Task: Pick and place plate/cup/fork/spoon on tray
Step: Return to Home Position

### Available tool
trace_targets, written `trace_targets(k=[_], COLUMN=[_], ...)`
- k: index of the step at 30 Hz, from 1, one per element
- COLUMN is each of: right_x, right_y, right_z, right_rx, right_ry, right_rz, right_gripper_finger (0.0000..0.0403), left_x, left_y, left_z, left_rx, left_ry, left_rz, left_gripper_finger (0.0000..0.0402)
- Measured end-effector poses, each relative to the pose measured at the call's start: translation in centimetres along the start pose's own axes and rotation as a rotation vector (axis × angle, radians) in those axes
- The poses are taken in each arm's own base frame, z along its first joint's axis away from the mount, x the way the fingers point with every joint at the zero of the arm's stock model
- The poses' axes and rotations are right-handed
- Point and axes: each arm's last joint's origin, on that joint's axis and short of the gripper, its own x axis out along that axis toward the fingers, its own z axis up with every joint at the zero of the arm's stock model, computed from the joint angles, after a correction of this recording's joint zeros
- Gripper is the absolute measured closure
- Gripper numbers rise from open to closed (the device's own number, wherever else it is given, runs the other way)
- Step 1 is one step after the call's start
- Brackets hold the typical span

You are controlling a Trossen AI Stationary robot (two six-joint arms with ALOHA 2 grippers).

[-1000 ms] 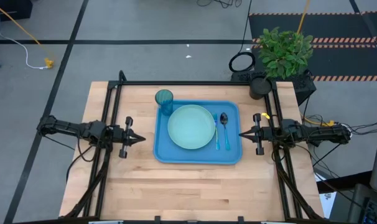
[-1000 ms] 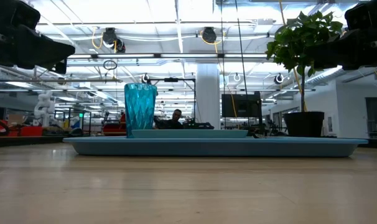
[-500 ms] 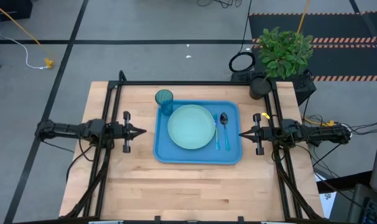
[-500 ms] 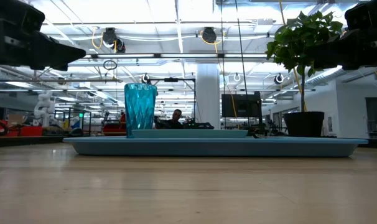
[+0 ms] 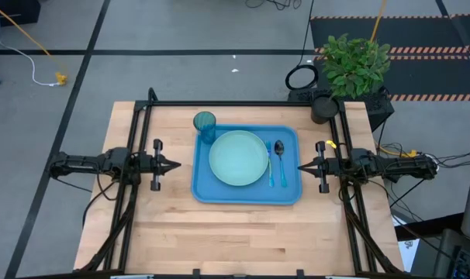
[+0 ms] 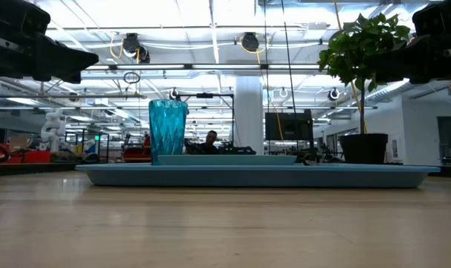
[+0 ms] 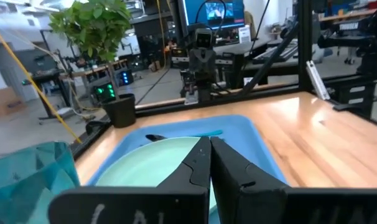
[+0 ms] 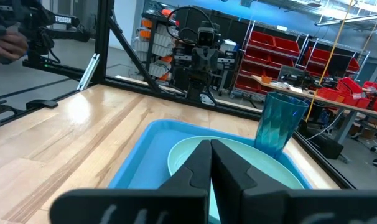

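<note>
The blue tray [image 5: 247, 194] lies in the middle of the table. The mint-green plate [image 5: 239, 158] rests flat on it. The teal cup [image 5: 205, 124] stands upright in the tray's far left corner and shows in the low view [image 6: 168, 130]. The fork [image 5: 270, 167] and the spoon [image 5: 280, 159] lie side by side on the tray, right of the plate. My left gripper [image 5: 177, 164] is shut and empty, left of the tray, pointing at it [image 7: 209, 146]. My right gripper [image 5: 301, 167] is shut and empty, right of the tray [image 8: 210, 149].
A potted plant [image 5: 351, 66] stands at the table's far right corner. Black frame rails [image 5: 235, 103] run along the far edge and both sides. Bare wood [image 5: 243, 232] lies between the tray and the near edge.
My left gripper has shifted a little toward the table's far edge and stays shut. The tray and the things on it have not moved.
</note>
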Motion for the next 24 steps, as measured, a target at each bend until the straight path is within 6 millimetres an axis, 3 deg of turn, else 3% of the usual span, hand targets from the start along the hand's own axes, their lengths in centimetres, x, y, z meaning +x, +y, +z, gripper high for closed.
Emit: trace_targets(k=[10, 24], right_x=[0.00, 0.00], right_y=[0.00, 0.00], right_z=[0.00, 0.00], right_rx=[0.000, 0.000], right_ry=[0.000, 0.000], right_rz=[0.000, 0.000], right_gripper_finger=[0.0403, 0.0403], left_x=[0.01, 0.02], left_y=[-0.02, 0.00], left_z=[-0.04, 0.03], left_rx=[0.011, 0.009], left_ry=[0.006, -0.003], left_rz=[-0.006, -0.002], left_gripper_finger=[0.0367, 0.0364])
